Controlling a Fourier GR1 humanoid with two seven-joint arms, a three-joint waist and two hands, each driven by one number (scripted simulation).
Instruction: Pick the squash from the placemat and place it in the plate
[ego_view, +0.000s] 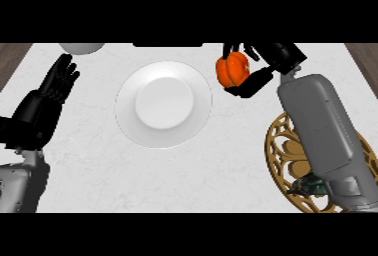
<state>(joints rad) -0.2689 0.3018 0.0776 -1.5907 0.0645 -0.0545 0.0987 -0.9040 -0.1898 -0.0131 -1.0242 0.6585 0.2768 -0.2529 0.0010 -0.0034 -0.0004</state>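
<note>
Counter (96, 175): pale, mottled top that carries everything listed below.
Placemat (271, 150): round gold openwork at near right, largely covered by the right forearm (317, 125). A small dark thing (314, 186) sits at its near side, too hidden to name.
Left hand (53, 87): at the left, fingers straight and pointing far, holding nothing. It rests aside, probably to keep the way to the plate free.
Plate (129, 117): white and round at the counter's centre, with nothing on it. It lies left of the placemat, apart from both hands.
Right hand (272, 56): at far right, with fingers on one side of the squash and thumb on the other, curled round it so that it is carried.
Squash (232, 69): orange and ribbed, clasped in the right hand. It is off the placemat and just beside the plate's far-right rim. Its height above the counter cannot be told.
Step in hand (judgement): carrying. The pick looks done and the placing is not yet done.
Next move (judgement): bring the squash left and nearer, over the plate's middle, before letting go.
Pale round object (81, 46): at far left, cut by the view's edge, and no part of the task.
</note>
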